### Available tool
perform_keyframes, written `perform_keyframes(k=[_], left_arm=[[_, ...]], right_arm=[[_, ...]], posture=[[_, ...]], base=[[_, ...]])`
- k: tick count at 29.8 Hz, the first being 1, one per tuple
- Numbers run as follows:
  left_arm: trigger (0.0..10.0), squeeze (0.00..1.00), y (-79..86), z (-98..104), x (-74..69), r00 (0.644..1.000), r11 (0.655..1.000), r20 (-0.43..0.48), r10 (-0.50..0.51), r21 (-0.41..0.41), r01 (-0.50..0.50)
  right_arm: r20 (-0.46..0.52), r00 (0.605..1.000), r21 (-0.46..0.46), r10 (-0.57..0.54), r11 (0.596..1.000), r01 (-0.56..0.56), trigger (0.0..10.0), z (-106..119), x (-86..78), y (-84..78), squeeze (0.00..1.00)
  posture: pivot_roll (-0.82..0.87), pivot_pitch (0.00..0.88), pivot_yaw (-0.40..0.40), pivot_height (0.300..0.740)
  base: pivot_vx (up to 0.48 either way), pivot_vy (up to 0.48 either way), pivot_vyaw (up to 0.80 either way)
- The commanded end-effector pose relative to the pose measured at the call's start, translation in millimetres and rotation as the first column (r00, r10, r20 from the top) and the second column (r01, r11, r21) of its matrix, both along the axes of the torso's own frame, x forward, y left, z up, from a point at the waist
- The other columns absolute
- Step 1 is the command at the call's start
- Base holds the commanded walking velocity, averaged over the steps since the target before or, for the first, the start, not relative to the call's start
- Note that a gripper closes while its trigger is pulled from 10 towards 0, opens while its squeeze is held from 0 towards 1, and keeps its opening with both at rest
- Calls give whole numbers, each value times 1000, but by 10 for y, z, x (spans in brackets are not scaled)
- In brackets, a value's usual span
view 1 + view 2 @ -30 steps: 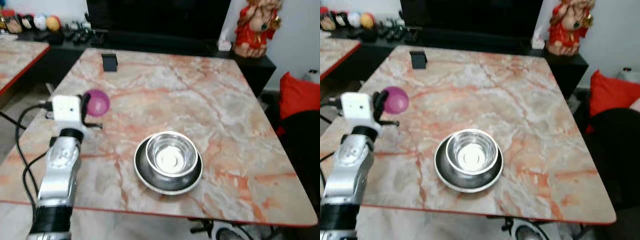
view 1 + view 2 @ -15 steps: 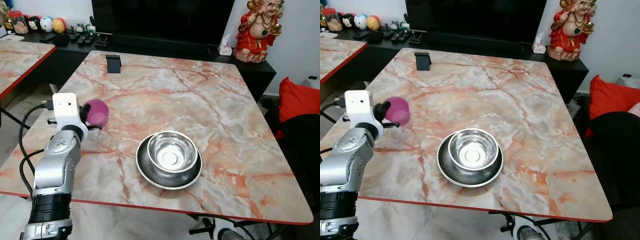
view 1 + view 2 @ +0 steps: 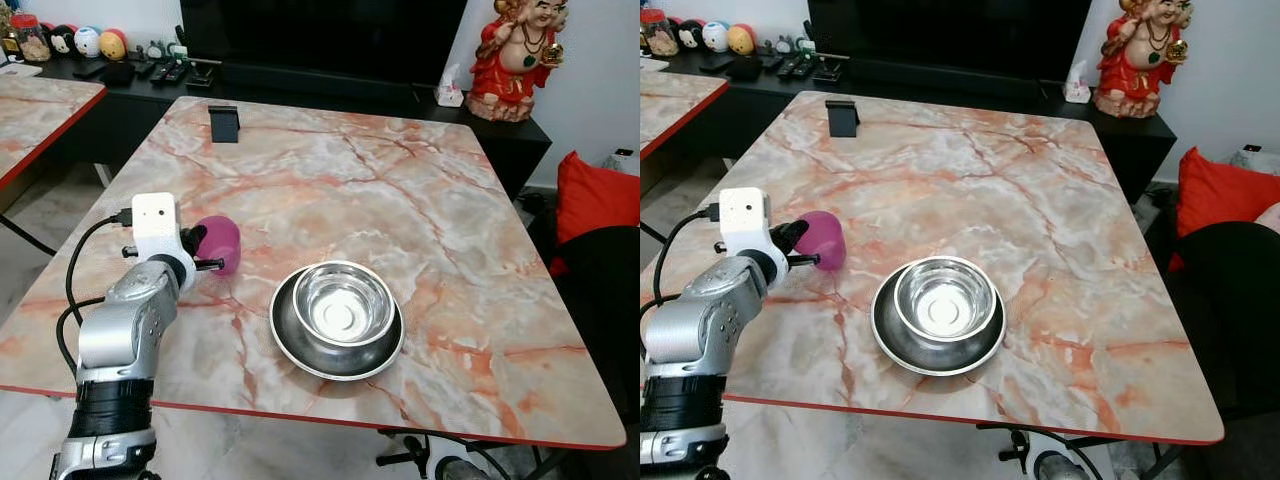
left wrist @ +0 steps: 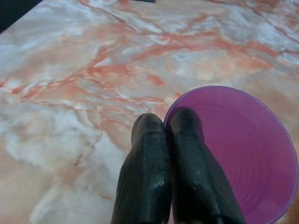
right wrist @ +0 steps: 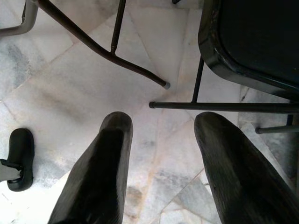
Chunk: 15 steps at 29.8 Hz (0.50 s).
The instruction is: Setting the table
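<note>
Pinching a ribbed purple plastic cup [image 4: 243, 154], left gripper [image 4: 168, 128] overhangs veined marble.

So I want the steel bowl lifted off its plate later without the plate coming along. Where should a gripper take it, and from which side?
Probably by the rim: the steel bowl sits upright and open inside the plate, so come from above, one finger inside and one outside its raised wall. The right side looks freest, since the left gripper holds the purple cup on the left.
</note>
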<state>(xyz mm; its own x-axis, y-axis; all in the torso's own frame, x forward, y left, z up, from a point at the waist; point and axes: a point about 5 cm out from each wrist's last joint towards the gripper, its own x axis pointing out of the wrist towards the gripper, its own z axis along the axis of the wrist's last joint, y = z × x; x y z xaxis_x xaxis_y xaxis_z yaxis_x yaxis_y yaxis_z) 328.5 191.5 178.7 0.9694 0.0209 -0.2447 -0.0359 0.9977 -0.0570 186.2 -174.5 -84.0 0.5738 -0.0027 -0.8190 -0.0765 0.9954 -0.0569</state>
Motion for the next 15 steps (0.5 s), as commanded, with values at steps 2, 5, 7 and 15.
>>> perform_keyframes(k=[2,5,7,15], left_arm=[[10000,0,-70,17,35,1000,1000,-20,-19,-20,18],[10000,0,-91,65,51,999,999,-32,-37,-13,36],[10000,0,-96,87,47,997,998,-49,-53,-17,52],[10000,0,-102,104,16,993,997,-95,-75,21,77]], right_arm=[[-3,1000,-9,-2,1000,2,10000,4,4,-34,0],[-2,1000,-8,-3,1000,3,10000,4,4,-27,0],[-3,1000,-6,-3,1000,3,10000,3,3,-24,0],[-8,1000,-6,0,1000,0,10000,-1,-4,-25,0]], posture=[[50,0,-113,740],[51,0,-109,740],[51,0,-106,740],[56,0,-103,740]], base=[[0,0,0],[0,0,0],[0,0,0],[0,0,0]])
